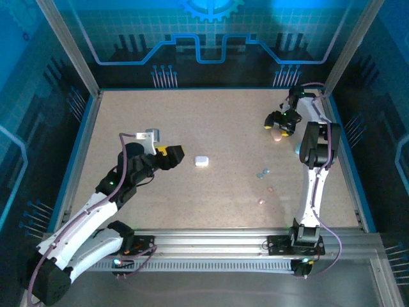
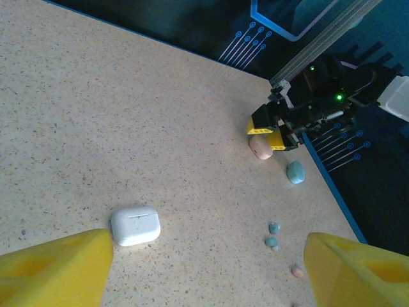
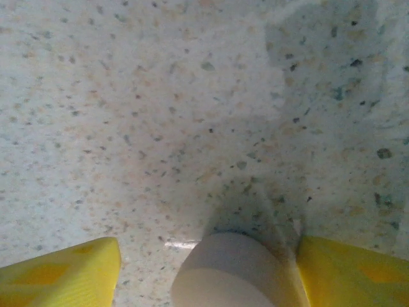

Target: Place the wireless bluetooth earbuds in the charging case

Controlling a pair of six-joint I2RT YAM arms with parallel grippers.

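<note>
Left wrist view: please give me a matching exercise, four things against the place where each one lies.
Things: 1 white case; 2 pink case; 3 teal case; 4 pale blue earbuds.
Places: A between the open fingers of the right claw; B close pair on bare table; C alone, far from the others; D beside the pink case, near the table's edge.
Pairs: 1-C, 2-A, 3-D, 4-B.

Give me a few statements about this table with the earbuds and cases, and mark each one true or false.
1. The white case lies shut. True.
2. The right jaws straddle the pink case. True.
3. The left jaws hold an earbud. False: they stand open, nothing between them.
4. The teal case sits atop the pink case. False: it lies beside it on the table.
5. Loose earbuds lie on the table. True.
</note>
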